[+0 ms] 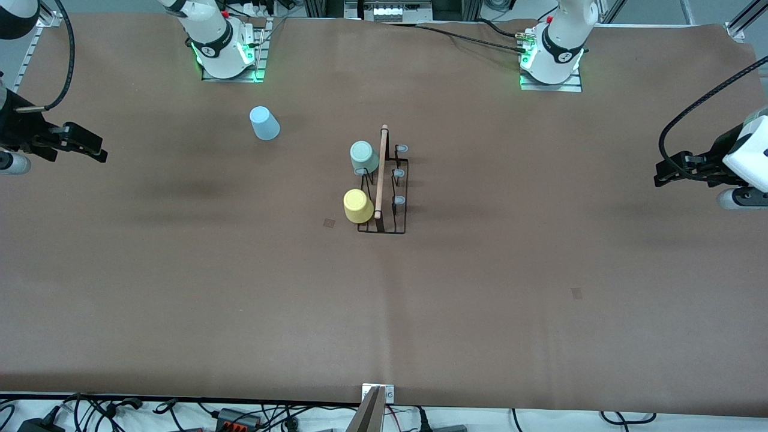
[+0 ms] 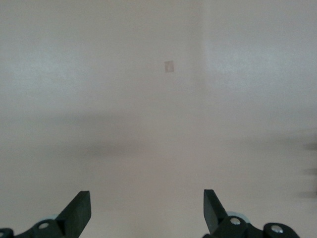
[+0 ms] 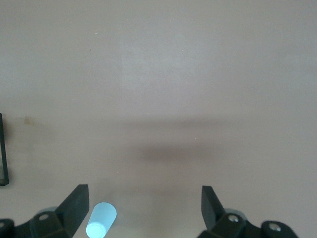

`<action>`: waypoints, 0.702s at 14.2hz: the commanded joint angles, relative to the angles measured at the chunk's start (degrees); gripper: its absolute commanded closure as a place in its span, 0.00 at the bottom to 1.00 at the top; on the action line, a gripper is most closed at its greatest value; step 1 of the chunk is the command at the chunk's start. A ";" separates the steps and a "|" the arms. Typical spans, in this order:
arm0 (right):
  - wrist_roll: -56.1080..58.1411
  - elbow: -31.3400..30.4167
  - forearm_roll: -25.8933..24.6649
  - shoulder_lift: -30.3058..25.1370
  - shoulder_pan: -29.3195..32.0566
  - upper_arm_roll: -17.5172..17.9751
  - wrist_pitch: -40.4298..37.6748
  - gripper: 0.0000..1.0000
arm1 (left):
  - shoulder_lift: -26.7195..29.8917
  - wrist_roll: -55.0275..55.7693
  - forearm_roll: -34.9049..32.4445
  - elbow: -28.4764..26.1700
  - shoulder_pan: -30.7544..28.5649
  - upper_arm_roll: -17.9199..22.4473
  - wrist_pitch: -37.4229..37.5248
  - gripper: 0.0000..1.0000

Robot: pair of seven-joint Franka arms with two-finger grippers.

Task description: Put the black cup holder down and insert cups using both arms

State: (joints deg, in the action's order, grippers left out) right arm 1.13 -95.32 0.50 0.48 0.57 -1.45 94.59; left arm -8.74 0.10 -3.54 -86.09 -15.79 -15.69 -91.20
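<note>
The black cup holder [image 1: 397, 225] stands at the table's middle, its wooden rod handle [image 1: 381, 174] on top. A mint green cup [image 1: 363, 157] and a yellow cup [image 1: 358, 206] sit upside down on pegs on the side toward the right arm's end. A light blue cup [image 1: 264, 123] stands upside down on the table, apart from the holder, near the right arm's base; it also shows in the right wrist view [image 3: 101, 220]. My right gripper [image 1: 96, 151] [image 3: 144, 203] is open and empty over its end of the table. My left gripper [image 1: 661, 176] [image 2: 146, 208] is open and empty over its end.
The brown table cover [image 1: 384, 312] has a small dark mark [image 1: 329, 222] beside the yellow cup and another [image 1: 576, 293] toward the left arm's end. The arm bases [image 1: 228, 54] [image 1: 552, 60] stand along the table's edge farthest from the front camera. A corner of the holder [image 3: 4, 148] shows in the right wrist view.
</note>
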 commanded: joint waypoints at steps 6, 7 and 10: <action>0.36 -1.71 -0.50 -1.53 0.75 1.10 -0.02 0.00 | 0.31 -2.56 4.41 -0.66 -3.01 -0.05 -0.91 0.00; 0.36 -1.71 -0.41 -1.62 0.75 1.10 -0.02 0.00 | 0.22 -2.56 4.77 -0.66 -3.36 -0.13 -1.00 0.00; 0.36 -1.80 -0.41 -1.79 0.75 1.10 0.15 0.00 | -0.31 -2.47 4.77 -0.49 -3.36 -0.40 -1.97 0.00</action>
